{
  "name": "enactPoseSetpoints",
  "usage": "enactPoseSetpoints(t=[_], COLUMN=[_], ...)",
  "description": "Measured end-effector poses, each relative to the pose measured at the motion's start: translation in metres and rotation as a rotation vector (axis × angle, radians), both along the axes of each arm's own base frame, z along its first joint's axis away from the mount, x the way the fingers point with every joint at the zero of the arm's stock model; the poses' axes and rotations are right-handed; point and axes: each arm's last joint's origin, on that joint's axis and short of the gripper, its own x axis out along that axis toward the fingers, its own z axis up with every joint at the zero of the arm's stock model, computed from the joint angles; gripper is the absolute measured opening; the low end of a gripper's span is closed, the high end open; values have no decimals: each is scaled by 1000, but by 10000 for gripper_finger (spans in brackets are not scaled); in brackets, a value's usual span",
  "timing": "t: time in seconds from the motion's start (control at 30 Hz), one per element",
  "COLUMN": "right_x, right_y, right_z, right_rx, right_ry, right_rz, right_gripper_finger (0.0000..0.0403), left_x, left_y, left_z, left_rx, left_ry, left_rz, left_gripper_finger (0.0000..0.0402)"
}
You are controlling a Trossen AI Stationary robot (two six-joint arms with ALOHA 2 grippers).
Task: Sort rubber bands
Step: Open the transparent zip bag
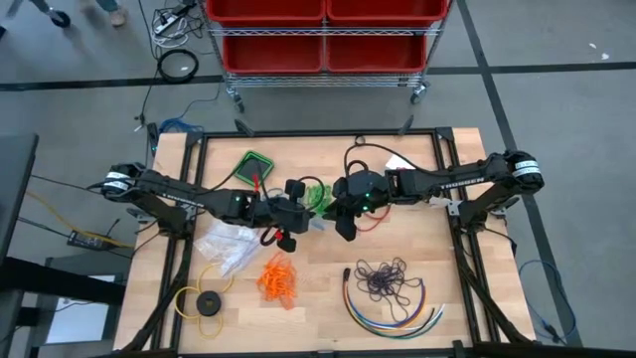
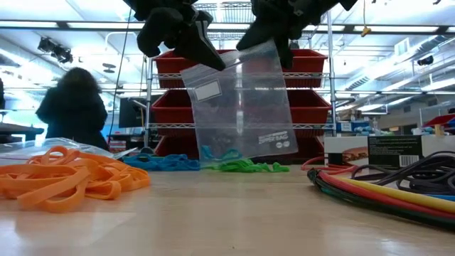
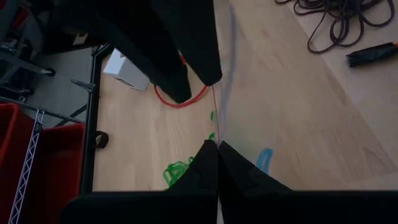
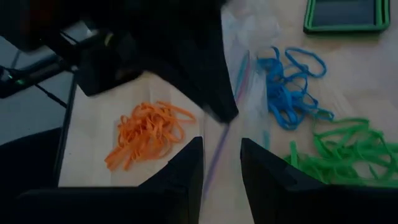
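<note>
A clear zip bag (image 2: 242, 107) hangs tilted above the table's middle, between both grippers. My left gripper (image 3: 217, 146) is shut on its top edge. My right gripper (image 4: 222, 155) stands open with the bag's zip edge (image 4: 227, 127) running between its two fingers. On the table under the bag lie blue rubber bands (image 4: 292, 87) and green ones (image 4: 342, 149). Orange bands (image 1: 278, 278) lie nearer the front, and dark purple bands (image 1: 386, 278) lie front right. My left gripper pinches the bag's top edge (image 3: 214, 121) between its two shut fingers, toward the bag's left corner (image 2: 206, 62). The fingers slant down from the table's left. The bag hangs below them, clear of the table, its right corner higher. Whether my right gripper touches the bag I cannot tell.
Long coloured cables (image 1: 393, 310) curve at the front right. A yellow ring with a black disc (image 1: 204, 301) lies front left, with loose clear bags (image 1: 229, 244) behind it. A green-rimmed tray (image 1: 253, 166) sits at the far left. A person (image 2: 71, 107) stands beyond the table.
</note>
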Motion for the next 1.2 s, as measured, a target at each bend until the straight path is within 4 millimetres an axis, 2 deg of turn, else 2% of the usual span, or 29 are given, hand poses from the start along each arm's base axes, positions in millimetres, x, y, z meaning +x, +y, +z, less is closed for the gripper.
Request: enactPoseSetpoints(t=[0.6,1.2], right_x=[-5,-5], right_y=[1,1], right_z=[-6,-6], right_rx=[6,0], right_ry=[77,78], right_rz=[12,3], right_gripper_finger=[95,80], left_x=[1,1], left_y=[0,0], left_z=[2,2], left_rx=[-4,-3], left_ry=[-26,-24], left_rz=[1,1], left_gripper_finger=[0,0])
